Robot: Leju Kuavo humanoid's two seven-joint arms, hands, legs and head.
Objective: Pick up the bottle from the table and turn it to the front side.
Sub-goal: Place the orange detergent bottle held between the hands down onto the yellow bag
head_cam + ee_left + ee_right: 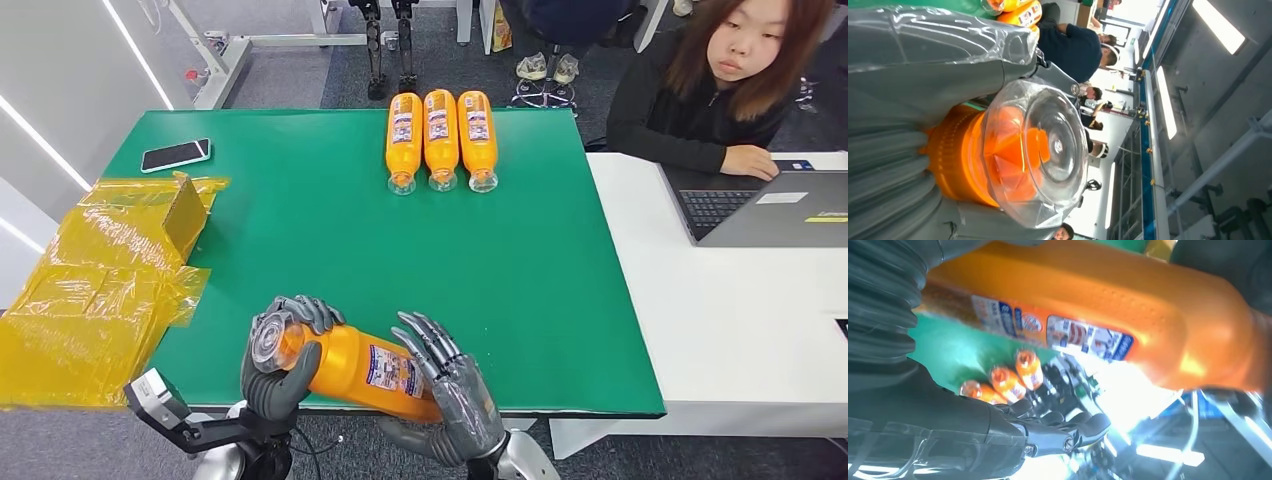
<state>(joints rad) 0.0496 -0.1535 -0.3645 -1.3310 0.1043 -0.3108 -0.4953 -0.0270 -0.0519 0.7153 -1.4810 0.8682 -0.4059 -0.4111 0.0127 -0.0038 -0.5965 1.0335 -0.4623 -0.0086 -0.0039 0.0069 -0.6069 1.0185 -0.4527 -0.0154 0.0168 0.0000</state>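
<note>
Left hand (281, 362) grips bottle (352, 366); right hand (452, 392) cradles its base, fingers spread.

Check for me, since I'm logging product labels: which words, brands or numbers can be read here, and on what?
None can be read.
Held bottle label: blue and red print, too blurred.
Three bottles at the far edge: labels too small.
Laptop: white sticker and yellow strip, too small.
Phone: dark screen, no text.
Left hand and right hand: no markings.
</note>
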